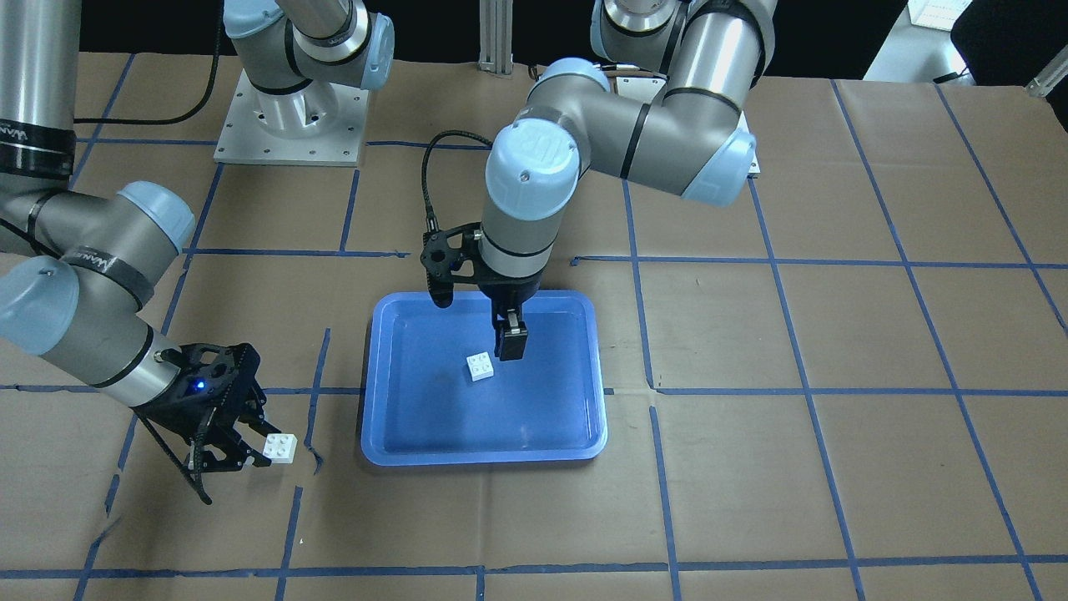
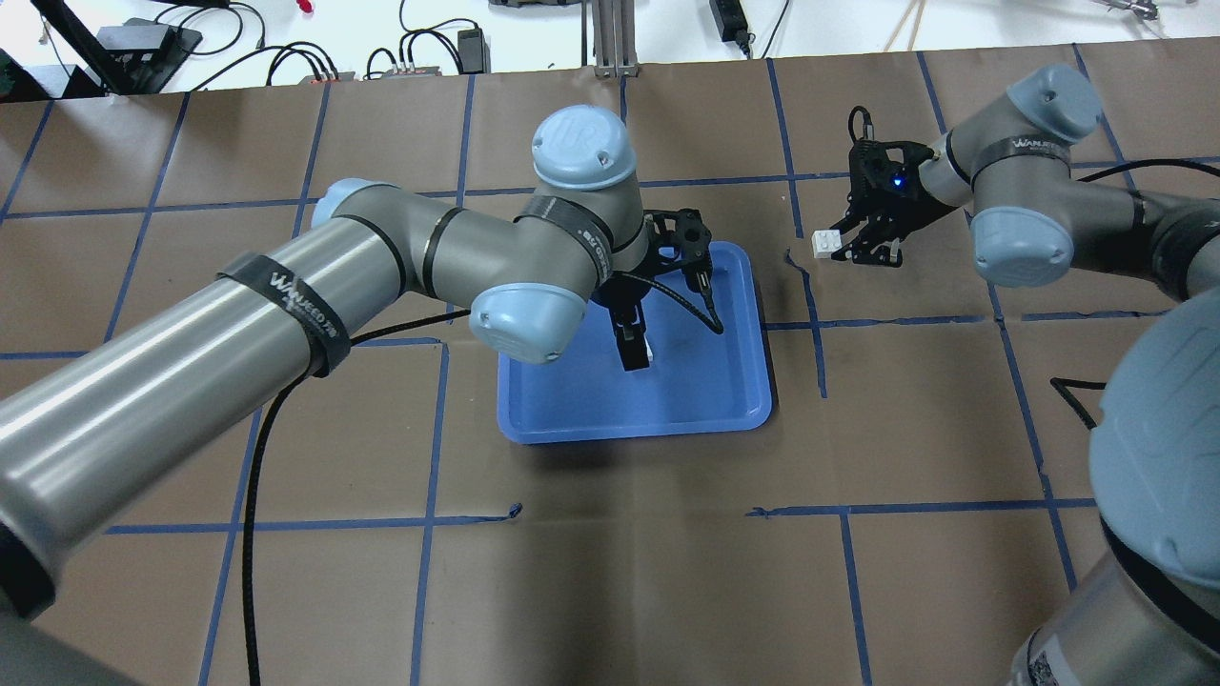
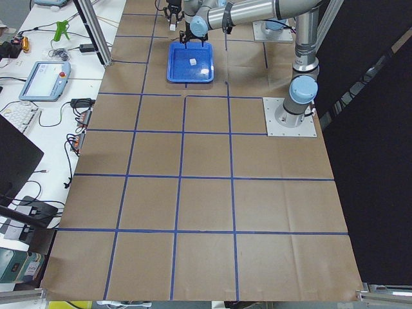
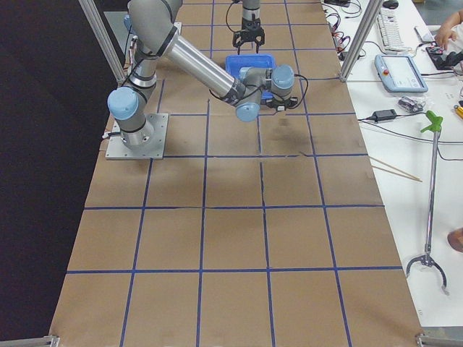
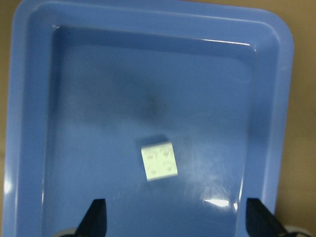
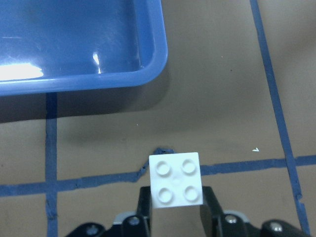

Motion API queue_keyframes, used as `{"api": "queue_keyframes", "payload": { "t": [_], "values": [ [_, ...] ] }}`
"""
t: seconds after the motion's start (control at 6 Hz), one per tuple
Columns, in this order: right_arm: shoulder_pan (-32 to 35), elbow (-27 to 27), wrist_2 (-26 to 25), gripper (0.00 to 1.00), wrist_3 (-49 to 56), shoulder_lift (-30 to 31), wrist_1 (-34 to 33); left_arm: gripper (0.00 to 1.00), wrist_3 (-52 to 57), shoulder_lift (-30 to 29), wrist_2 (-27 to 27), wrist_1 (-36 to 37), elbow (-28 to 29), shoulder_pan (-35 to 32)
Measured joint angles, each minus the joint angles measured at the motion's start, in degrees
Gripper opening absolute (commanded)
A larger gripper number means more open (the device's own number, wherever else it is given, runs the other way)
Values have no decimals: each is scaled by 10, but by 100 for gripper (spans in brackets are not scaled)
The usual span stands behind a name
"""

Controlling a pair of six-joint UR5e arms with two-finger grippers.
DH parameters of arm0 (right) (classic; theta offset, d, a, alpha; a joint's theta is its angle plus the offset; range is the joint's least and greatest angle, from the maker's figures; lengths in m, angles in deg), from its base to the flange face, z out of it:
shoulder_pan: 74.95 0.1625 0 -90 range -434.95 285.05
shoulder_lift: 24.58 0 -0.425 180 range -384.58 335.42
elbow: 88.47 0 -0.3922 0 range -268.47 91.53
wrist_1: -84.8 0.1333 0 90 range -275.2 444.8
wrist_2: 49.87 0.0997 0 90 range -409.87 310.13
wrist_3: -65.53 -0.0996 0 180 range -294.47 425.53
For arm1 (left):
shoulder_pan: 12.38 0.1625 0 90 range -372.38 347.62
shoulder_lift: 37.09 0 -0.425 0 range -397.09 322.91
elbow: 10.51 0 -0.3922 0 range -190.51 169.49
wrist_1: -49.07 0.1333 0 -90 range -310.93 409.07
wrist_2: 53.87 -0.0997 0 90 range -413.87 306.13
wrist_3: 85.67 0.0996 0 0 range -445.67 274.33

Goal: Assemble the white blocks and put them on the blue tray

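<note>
One white block (image 1: 480, 366) lies studs up on the bottom of the blue tray (image 1: 551, 434). My left gripper (image 1: 511, 342) hangs just above it, open and empty. In the left wrist view its fingers (image 5: 96, 219) stand wide apart with the block (image 5: 159, 160) between and ahead of them. My right gripper (image 1: 250, 441) is off the tray's side, low over the paper, and shut on the second white block (image 1: 280, 448). The right wrist view shows this block (image 6: 176, 180) studs up, pinched between the fingers (image 6: 143, 210), with the tray's corner (image 6: 148, 69) beyond it.
Brown paper with blue tape grid lines (image 1: 751, 392) covers the table. The arm base plates (image 1: 288, 125) stand at the robot's side. The left arm's black cable (image 2: 253, 495) trails over the paper. An operators' bench with devices (image 3: 45, 77) runs along the far edge.
</note>
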Motion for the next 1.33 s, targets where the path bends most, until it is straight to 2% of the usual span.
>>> {"api": "queue_keyframes", "payload": {
  "t": [0.33, 0.67, 1.0, 1.33],
  "values": [
    [63, 22, 0, 28, -73, 29, 2, 99, -13, 120, 1, -121, -1, 61],
    [128, 51, -1, 28, -137, 39, -20, 99, -59, 193, -2, -199, 0, 111],
    [173, 100, -3, 28, -204, 35, -110, 99, -249, 208, -27, -210, -1, 162],
    [180, 133, -5, 28, -198, 22, -167, 99, -480, 218, -41, -182, 2, 176]
  ]
}}
